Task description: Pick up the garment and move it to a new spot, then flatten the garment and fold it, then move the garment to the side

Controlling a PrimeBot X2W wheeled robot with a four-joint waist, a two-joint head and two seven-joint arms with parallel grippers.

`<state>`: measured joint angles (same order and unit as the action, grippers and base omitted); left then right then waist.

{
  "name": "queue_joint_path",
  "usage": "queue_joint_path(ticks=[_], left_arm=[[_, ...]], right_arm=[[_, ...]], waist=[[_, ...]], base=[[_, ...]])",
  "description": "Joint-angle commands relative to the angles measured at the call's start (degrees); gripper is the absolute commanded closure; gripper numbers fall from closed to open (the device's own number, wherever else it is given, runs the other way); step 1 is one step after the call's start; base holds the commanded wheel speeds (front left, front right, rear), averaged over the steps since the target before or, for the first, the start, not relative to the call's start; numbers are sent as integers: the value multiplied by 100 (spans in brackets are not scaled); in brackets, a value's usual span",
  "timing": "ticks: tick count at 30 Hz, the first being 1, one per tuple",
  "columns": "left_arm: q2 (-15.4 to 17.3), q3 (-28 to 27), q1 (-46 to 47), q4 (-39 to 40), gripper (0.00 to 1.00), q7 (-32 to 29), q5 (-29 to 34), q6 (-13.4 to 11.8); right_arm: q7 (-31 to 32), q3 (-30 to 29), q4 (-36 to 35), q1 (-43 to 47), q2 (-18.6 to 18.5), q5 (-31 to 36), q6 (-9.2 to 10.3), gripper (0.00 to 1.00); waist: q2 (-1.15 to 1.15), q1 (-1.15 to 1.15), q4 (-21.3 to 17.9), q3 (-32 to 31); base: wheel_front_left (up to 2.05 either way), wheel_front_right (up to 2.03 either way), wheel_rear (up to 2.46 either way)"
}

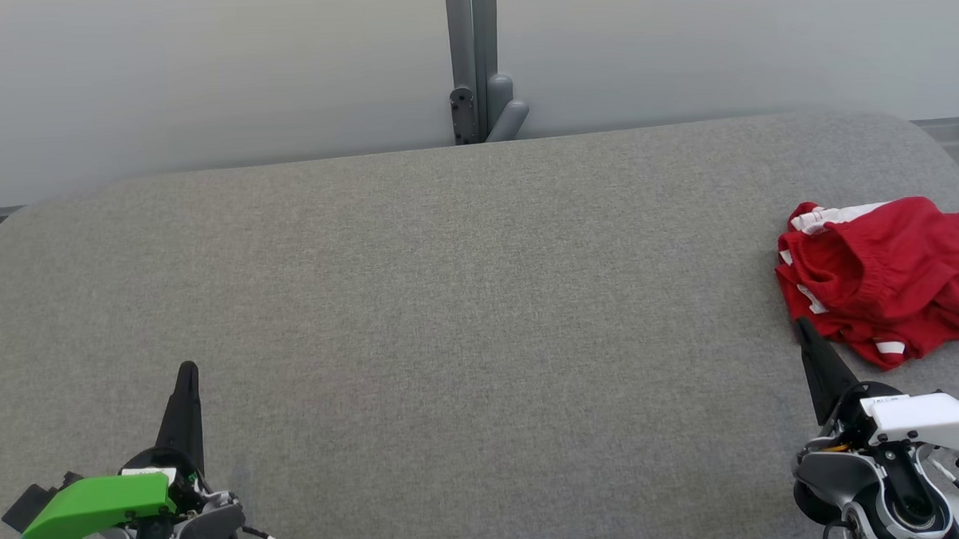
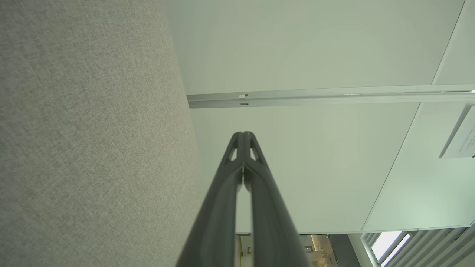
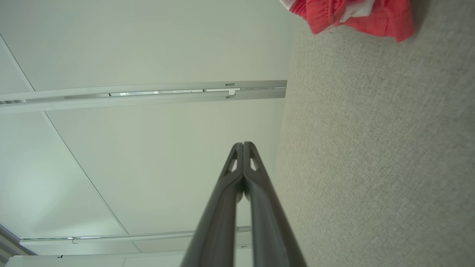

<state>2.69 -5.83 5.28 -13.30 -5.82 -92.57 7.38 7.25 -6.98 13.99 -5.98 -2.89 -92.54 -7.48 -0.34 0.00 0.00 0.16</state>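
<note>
Two grippers hang over the grey table, the left gripper at seven o'clock and the right gripper at four o'clock. Both have their jaws pressed fully together and hold nothing. The red garment lies crumpled at three o'clock, just beside the right gripper's tip.

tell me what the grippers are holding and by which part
Nothing is held. The left gripper and right gripper are shut and empty; the red garment lies crumpled on the table, ungripped.
</note>
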Motion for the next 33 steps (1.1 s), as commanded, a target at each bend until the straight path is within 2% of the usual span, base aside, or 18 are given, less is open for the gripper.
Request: queue_joint_path(ticks=[1,33], left_arm=[[36,-29,47,14,100,-4,-1,29],[36,-29,47,15,100,-4,-1,29]], right_arm=[[24,-19,-26,-21,-12,26,-2,100],[25,-24,-25,-22,-9,31,-2,100]], waist=[[34,0,0,0],[34,0,0,0]], base=[[0,0,0],[0,0,0]])
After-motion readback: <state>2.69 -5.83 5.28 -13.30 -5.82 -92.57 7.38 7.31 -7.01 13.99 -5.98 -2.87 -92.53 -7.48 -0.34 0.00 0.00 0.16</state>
